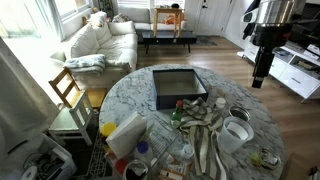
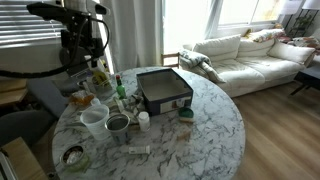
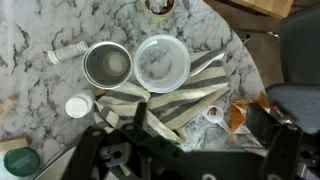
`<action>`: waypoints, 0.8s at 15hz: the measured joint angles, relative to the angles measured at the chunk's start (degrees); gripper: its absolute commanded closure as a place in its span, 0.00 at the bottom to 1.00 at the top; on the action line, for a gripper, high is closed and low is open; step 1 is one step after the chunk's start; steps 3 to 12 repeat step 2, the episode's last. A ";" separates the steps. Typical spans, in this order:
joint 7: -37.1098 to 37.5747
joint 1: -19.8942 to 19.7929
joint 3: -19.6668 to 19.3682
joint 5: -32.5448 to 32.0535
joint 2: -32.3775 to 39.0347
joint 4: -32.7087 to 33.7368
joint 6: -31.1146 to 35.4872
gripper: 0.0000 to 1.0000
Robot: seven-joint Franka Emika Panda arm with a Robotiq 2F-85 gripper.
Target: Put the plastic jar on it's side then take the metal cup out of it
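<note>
While the tool (image 1: 260,80) hangs released, the plastic jar (image 3: 162,62) stands upright, mouth up.

Surface: round marble table (image 2: 205,135).
Centre: dark square tray (image 2: 163,88).
Near edge: plastic jar (image 3: 162,62) upright, metal cup (image 3: 108,65) just beside it.
Cloth: striped cloth (image 3: 185,100), possibly touching the jar.
Small: white cap (image 3: 77,105).
</note>
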 measured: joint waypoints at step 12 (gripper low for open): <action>0.00 0.07 0.00 -0.11 0.00 0.22 0.00 0.00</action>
